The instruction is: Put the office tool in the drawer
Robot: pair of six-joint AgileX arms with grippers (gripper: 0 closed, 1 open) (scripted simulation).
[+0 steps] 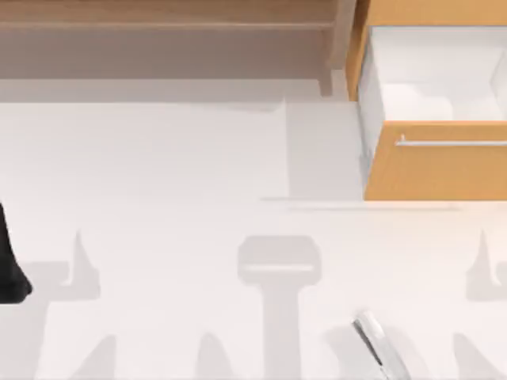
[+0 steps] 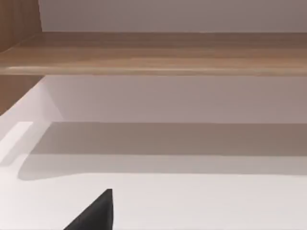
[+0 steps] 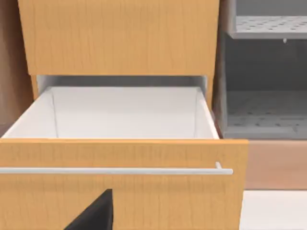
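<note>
The office tool (image 1: 375, 339), a slim silver-grey and white piece with a rounded end, lies slanted on the white table near the front edge, right of centre. The drawer (image 1: 436, 170) stands pulled out at the back right, with an orange-tan front, a thin silver bar handle (image 1: 451, 143) and white inner walls; I see nothing inside it. The right wrist view faces the drawer (image 3: 120, 196) straight on from close by, with a dark part of my right gripper (image 3: 96, 215) low in front of it. A dark part of my left gripper (image 2: 96, 215) hangs over bare table.
A long pale wooden shelf (image 1: 158, 24) runs along the back left. A larger black object (image 1: 11, 265) sits at the table's left edge. A grey perforated rack (image 3: 268, 115) stands beside the drawer cabinet. Arm shadows fall across the front of the table.
</note>
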